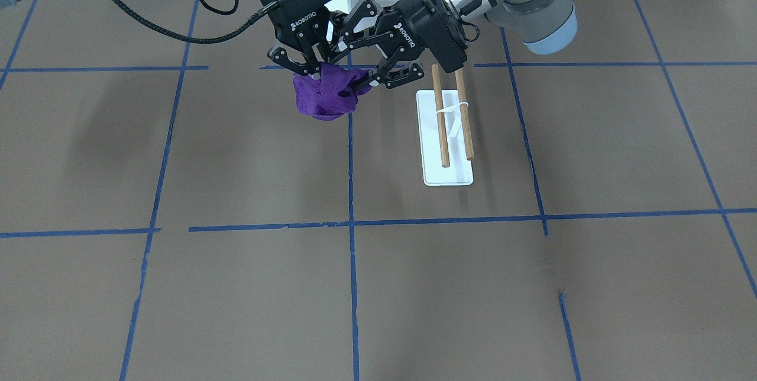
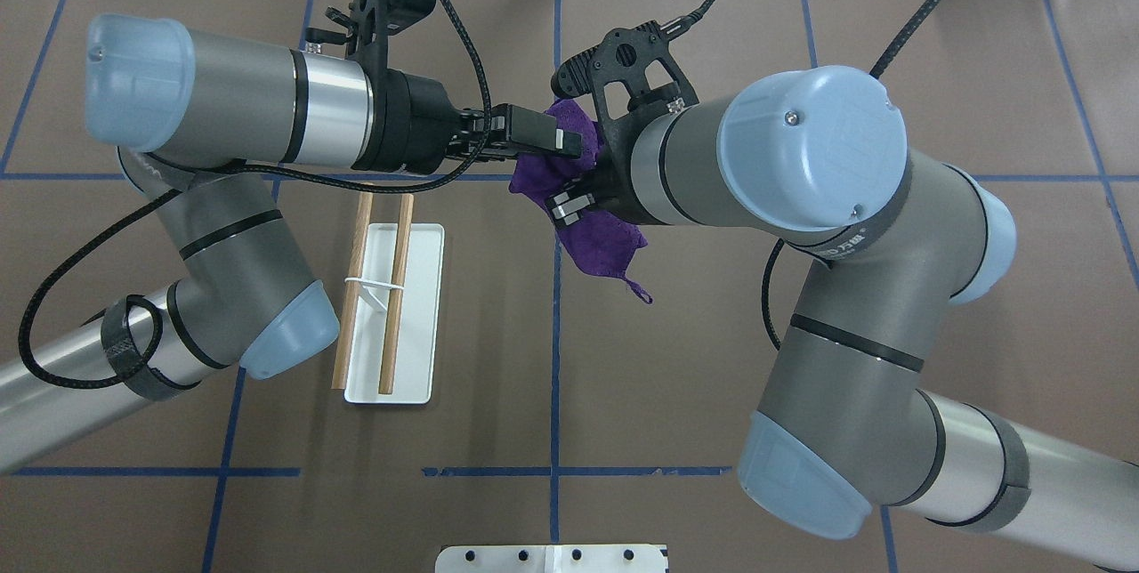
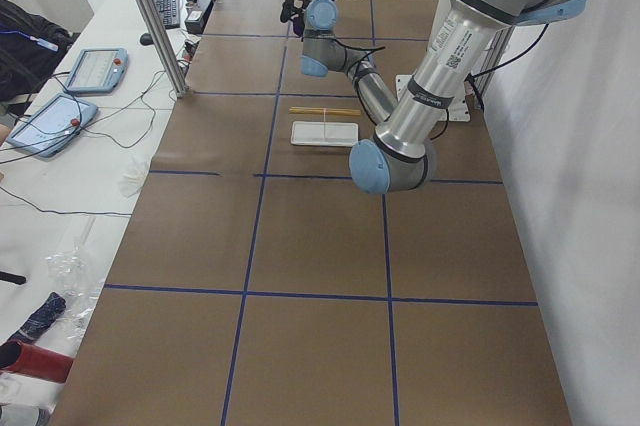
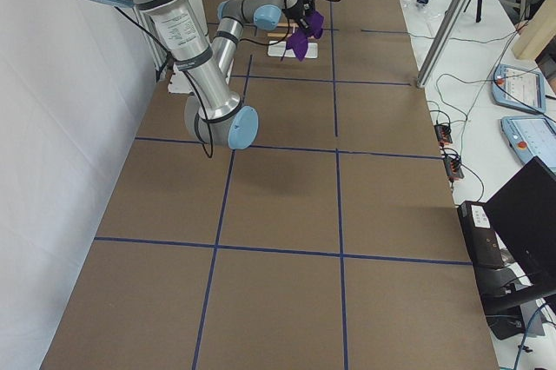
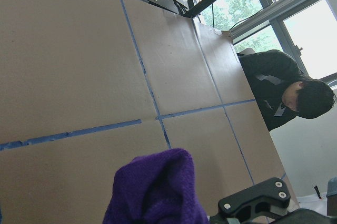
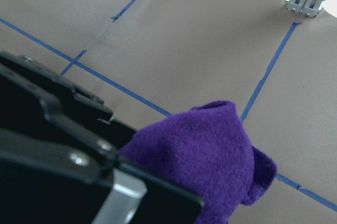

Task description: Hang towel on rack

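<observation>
**Towel held up beside the rack, second grip being set**

From the operators' side, the brown table [image 1: 378, 286] comes first. On it stands the rack [image 1: 454, 123]: two wooden rods [image 1: 442, 132] lying side by side over a flat white base [image 1: 448, 175]. Nothing hangs on the rods.

Nearer the front, on the robot's right of the rack, the purple towel [image 1: 327, 96] hangs bunched in the air. It is apart from the rods and off the table.

The right claw [image 1: 313, 68] comes down onto the top of the bundle from above. Its fingertips are drawn together on the cloth, so it is gripping the towel and, by my reading, carrying its weight.

The left claw [image 1: 349, 73] reaches in sideways from the rack's side, higher than the rods. Its fingers sit on either side of the towel fold nearest the rack. I cannot tell whether they have pinched it.

The step in hand looks like taking a second hold, so the crumpled cloth can be opened out between two grips.

- **Second grip:** the left claw should close on an edge or corner, not on the lump.
- **Spreading:** the two claws then need to draw apart until the towel is stretched.
- **Hanging:** the stretched towel should go across above the rods, then down so it falls on both sides of a rod.
- **Risk:** the rack looks light, so a dragging cloth could shift it.
</observation>
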Action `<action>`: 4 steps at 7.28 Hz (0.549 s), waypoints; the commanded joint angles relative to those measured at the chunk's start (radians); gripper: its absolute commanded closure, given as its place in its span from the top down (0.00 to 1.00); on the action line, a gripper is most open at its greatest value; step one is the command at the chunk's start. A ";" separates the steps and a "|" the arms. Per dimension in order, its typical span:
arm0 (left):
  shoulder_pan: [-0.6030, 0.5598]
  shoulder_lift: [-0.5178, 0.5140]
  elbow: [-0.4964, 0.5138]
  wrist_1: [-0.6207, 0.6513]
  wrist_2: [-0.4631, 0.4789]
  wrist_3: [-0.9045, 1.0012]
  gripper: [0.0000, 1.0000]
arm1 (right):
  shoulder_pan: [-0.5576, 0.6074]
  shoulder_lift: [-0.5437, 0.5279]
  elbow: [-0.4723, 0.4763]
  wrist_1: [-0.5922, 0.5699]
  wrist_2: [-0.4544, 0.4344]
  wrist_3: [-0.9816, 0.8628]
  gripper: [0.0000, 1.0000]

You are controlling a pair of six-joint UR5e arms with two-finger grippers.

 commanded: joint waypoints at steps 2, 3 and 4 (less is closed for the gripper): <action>-0.001 0.004 -0.002 -0.002 -0.039 0.000 0.00 | 0.000 -0.001 0.000 0.000 -0.001 0.000 0.00; -0.001 0.004 -0.002 -0.002 -0.041 0.000 0.00 | 0.000 -0.003 0.000 -0.002 -0.001 0.000 0.00; -0.001 0.004 -0.002 -0.002 -0.041 0.000 0.00 | 0.000 -0.006 0.003 -0.002 -0.001 0.000 0.00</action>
